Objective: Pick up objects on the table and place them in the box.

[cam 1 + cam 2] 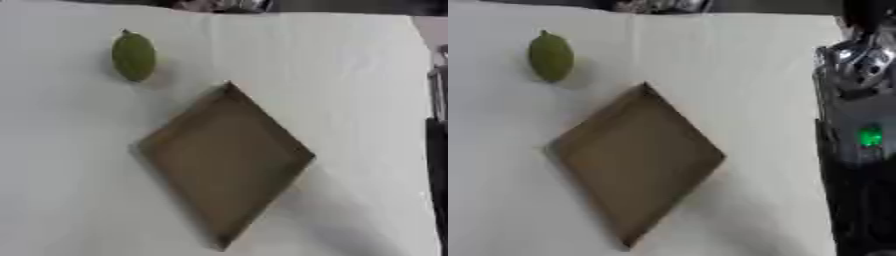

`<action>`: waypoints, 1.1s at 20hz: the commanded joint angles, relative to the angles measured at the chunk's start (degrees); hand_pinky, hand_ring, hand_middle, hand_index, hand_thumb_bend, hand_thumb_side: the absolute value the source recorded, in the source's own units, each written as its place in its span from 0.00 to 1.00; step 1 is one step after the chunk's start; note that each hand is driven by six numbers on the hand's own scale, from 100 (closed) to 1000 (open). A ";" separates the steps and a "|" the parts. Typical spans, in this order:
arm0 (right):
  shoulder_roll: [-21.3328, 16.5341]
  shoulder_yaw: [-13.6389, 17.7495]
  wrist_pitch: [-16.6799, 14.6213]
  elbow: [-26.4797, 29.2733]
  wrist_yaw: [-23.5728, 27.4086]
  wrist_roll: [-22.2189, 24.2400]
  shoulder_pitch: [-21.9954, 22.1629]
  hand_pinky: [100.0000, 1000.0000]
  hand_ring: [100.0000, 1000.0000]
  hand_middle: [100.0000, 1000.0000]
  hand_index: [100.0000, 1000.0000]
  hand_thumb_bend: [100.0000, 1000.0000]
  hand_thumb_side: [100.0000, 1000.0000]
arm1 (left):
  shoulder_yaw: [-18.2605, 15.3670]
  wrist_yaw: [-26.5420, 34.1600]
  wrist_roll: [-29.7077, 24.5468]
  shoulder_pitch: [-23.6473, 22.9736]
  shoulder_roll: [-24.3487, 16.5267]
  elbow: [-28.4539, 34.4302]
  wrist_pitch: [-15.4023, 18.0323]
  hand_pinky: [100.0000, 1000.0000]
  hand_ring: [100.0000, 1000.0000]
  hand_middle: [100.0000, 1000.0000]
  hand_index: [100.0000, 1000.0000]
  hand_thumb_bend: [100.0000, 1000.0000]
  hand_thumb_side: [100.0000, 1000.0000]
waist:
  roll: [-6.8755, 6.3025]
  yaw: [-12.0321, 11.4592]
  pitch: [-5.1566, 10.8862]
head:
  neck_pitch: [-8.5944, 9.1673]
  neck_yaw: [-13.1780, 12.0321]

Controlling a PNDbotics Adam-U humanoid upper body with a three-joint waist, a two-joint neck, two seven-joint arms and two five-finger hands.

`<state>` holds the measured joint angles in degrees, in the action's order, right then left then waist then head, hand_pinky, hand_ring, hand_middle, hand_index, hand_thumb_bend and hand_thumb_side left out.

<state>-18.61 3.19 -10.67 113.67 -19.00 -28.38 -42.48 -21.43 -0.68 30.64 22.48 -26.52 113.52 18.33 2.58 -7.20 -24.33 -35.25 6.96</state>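
Note:
A green, oval fruit (133,56) lies on the white table (79,190) at the far left. A shallow brown cardboard box (226,162) sits in the middle, turned so that one corner points away from me. I see only the box's brown floor inside its low walls. The fruit lies apart from the box, beyond its far-left side. Part of my right arm (861,125), black with a silver joint and a green light, runs down the right edge of the right eye view. Neither hand shows in either view.
The table's right edge (429,100) runs close to the arm. Dark, blurred things (219,5) lie along the far edge. White tabletop surrounds the box on all sides.

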 commanded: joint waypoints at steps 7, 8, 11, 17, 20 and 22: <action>-3.46 0.82 1.89 0.92 -0.10 1.03 -0.03 0.74 0.58 0.66 0.69 0.00 0.56 | 1.22 -5.41 -5.31 -4.81 -11.79 -0.09 -0.83 0.64 0.70 0.64 0.87 0.00 0.57 | -0.79 -0.42 1.42 | -0.82 -0.56; -4.19 0.79 2.16 0.92 -0.15 1.28 0.01 0.75 0.61 0.70 0.71 0.00 0.55 | 1.37 -6.17 -5.56 -5.40 -13.31 -1.15 -0.41 0.65 0.71 0.66 0.88 0.00 0.54 | -0.90 -0.32 1.49 | -0.86 -0.68; -6.48 0.63 2.97 0.92 -0.36 2.21 -0.14 0.75 0.63 0.73 0.74 0.00 0.55 | 1.87 -8.80 -6.52 -6.86 -17.94 -5.58 1.40 0.68 0.74 0.70 0.90 0.00 0.49 | -1.15 0.06 1.73 | -0.96 -0.90; -8.76 -0.26 3.76 0.92 -1.17 3.70 -0.34 0.76 0.65 0.75 0.76 0.00 0.53 | 3.29 -11.63 -7.47 -7.55 -21.38 -10.15 3.34 0.76 0.78 0.74 0.91 0.00 0.38 | -1.67 0.70 2.17 | -1.34 -1.38; -12.21 -0.79 5.37 0.92 -1.35 5.15 -0.37 0.76 0.64 0.75 0.76 0.00 0.52 | 5.72 -13.92 -9.71 -5.67 -25.07 -13.72 1.90 0.79 0.79 0.75 0.87 0.00 0.28 | -1.94 0.86 2.56 | -1.80 -1.68; -13.40 -0.79 5.89 0.92 -0.73 5.80 -0.45 0.76 0.64 0.75 0.76 0.00 0.52 | 6.79 -15.71 -11.50 -3.49 -27.98 -16.62 0.31 0.79 0.80 0.75 0.87 0.00 0.30 | -1.88 0.92 2.69 | -2.01 -1.92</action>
<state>-29.60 2.36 -5.13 113.67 -19.89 -23.09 -41.93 -14.84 -15.26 20.15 18.28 -50.39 97.90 19.26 0.90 -6.26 -23.13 -36.86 5.31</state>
